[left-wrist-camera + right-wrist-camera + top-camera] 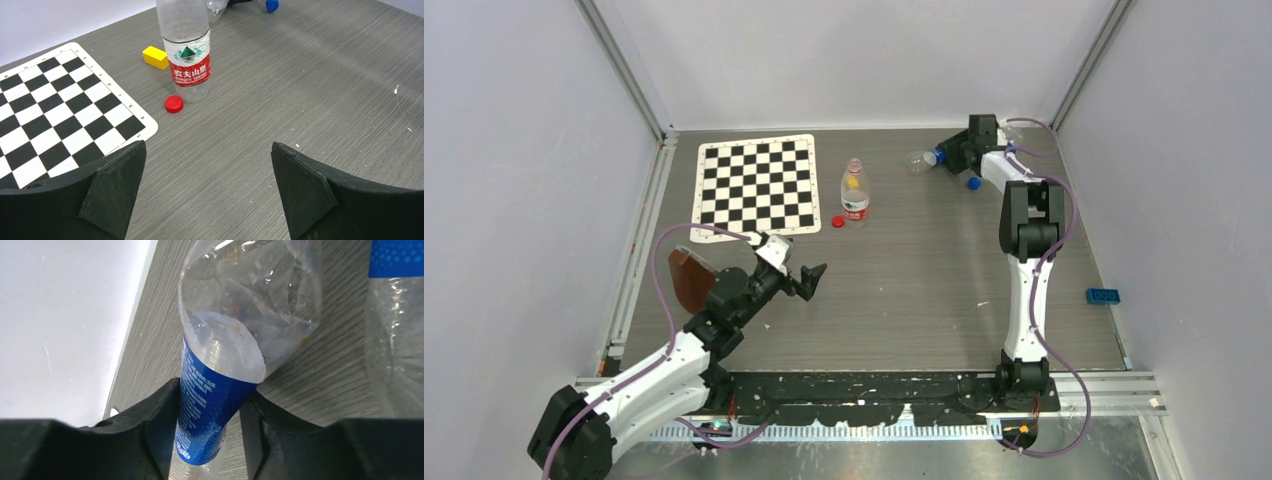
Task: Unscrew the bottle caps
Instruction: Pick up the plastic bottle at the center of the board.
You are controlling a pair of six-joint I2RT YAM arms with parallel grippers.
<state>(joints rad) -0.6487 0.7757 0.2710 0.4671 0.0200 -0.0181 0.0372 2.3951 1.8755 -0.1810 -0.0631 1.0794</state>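
Right wrist: right gripper (210,396) pinches the blue-label bottle (250,305) across its label, long axis running up-frame away from the gripper; its cap end isn't visible. Top external: that bottle sits upper right, well apart from the wide-open left gripper (808,281) at lower left.

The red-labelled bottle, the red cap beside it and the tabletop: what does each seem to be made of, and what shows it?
Bottle: thin clear plastic, glossy; you can see through it. Red cap: opaque plastic, smooth, evenly coloured. Tabletop: grey, matt, with fine straight grain lines; probably wood-look laminate, though real wood cannot be excluded.
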